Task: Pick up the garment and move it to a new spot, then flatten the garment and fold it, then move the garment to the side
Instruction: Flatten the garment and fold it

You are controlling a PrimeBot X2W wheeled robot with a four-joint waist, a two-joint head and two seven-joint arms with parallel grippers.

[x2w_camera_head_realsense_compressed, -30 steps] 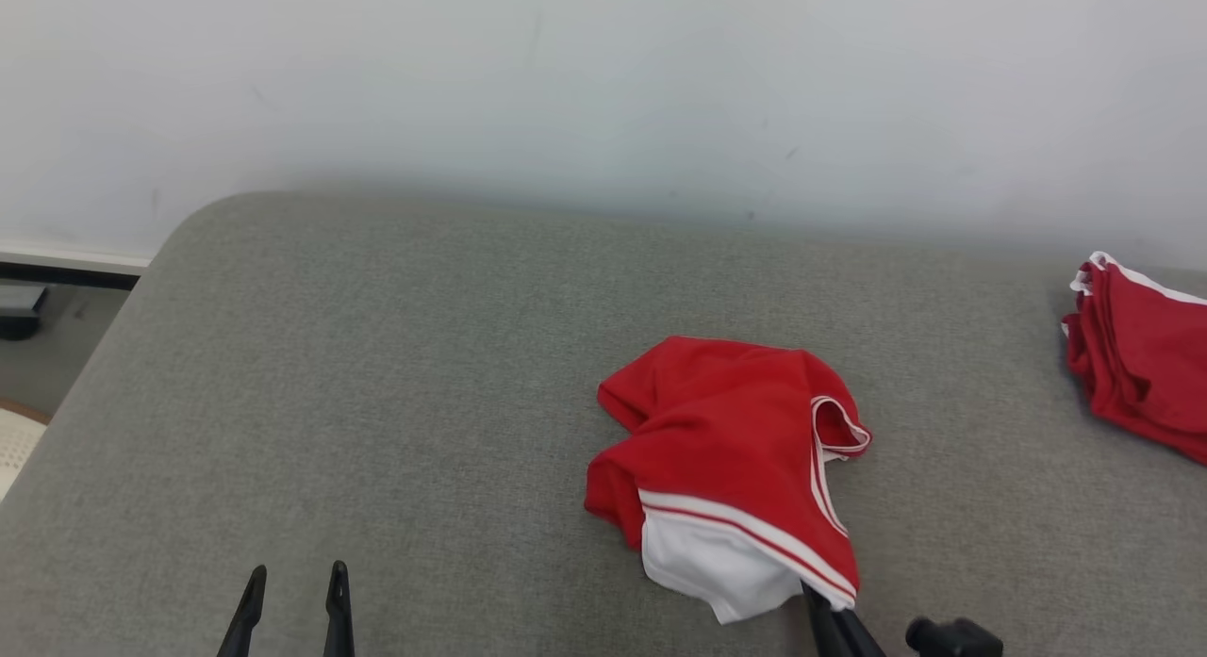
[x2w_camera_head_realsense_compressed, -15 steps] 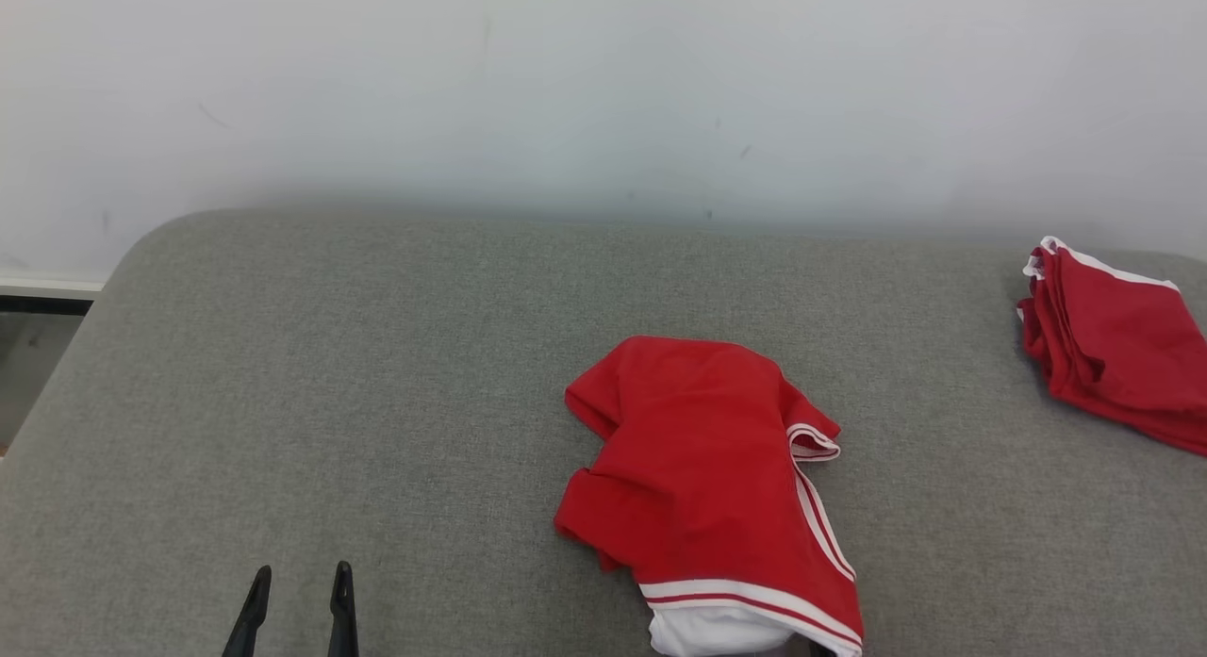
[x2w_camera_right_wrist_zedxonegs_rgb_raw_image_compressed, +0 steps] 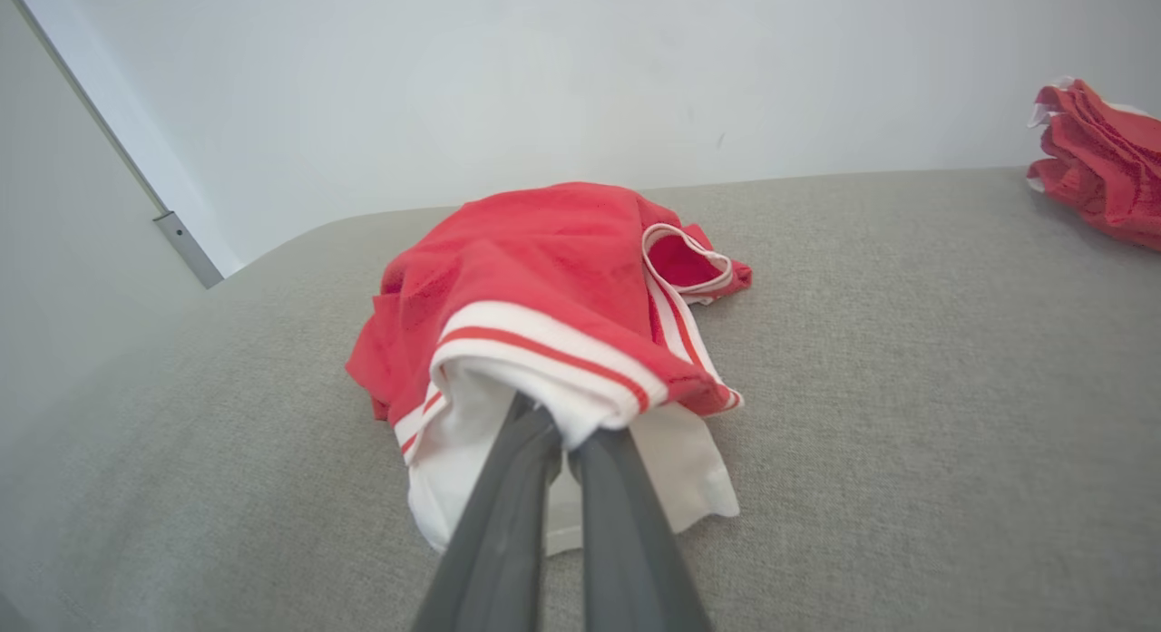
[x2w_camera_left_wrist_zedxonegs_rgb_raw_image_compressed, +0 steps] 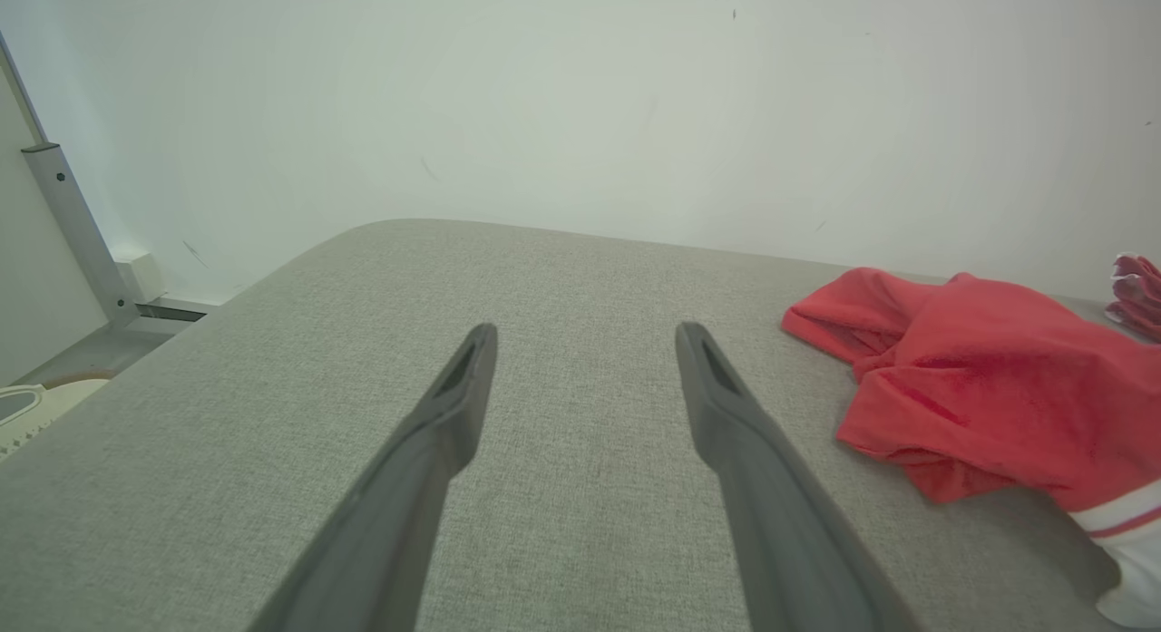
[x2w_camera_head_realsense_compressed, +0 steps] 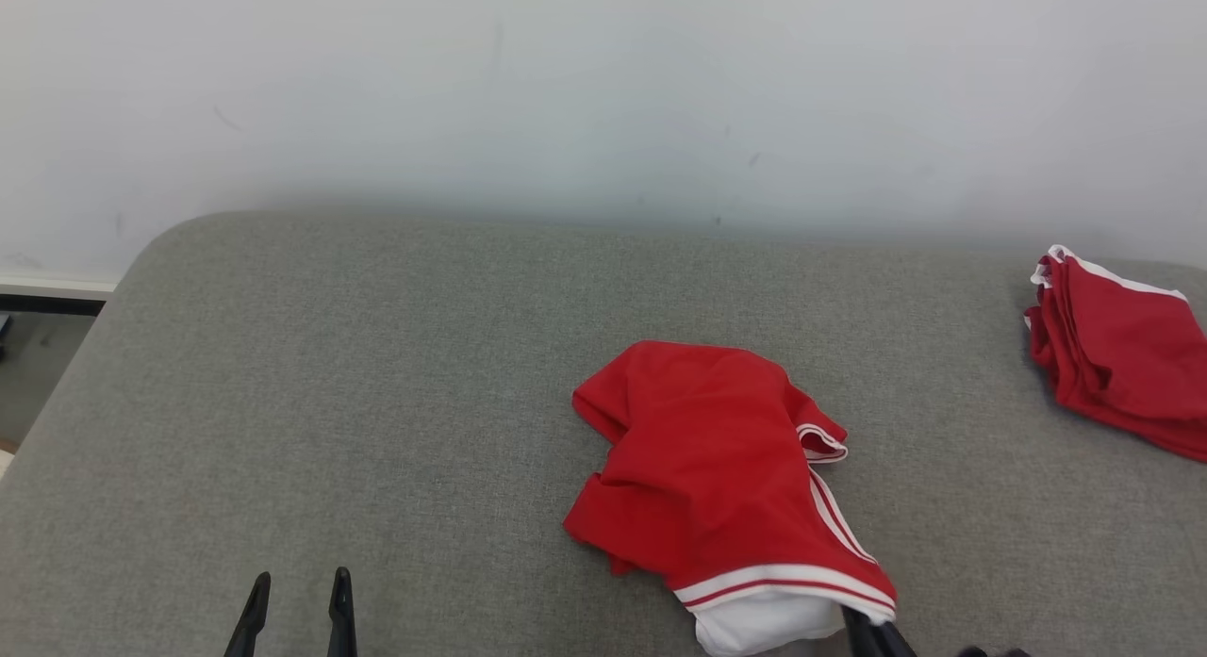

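Seemingly level, the right end effector (x2w_camera_right_wrist_zedxonegs_rgb_raw_image_compressed: 562,446) pinches the white hem of the red garment (x2w_camera_right_wrist_zedxonegs_rgb_raw_image_compressed: 544,251); the left end effector (x2w_camera_left_wrist_zedxonegs_rgb_raw_image_compressed: 585,337) hovers spread.

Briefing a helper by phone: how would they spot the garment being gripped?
On the grey cushion below the white wall, look right of centre. The crumpled red garment has its white hem pinched by the right gripper; the other red pile lies far right, ungripped.

Looks like a plain home room: a grey upholstered cushion (x2w_camera_head_realsense_compressed: 377,374) (bed or sofa, hard to say) against a bare white wall (x2w_camera_head_realsense_compressed: 603,91), a red garment (x2w_camera_head_realsense_compressed: 707,450) and a stack of red clothes (x2w_camera_head_realsense_compressed: 1122,355) lying on it.
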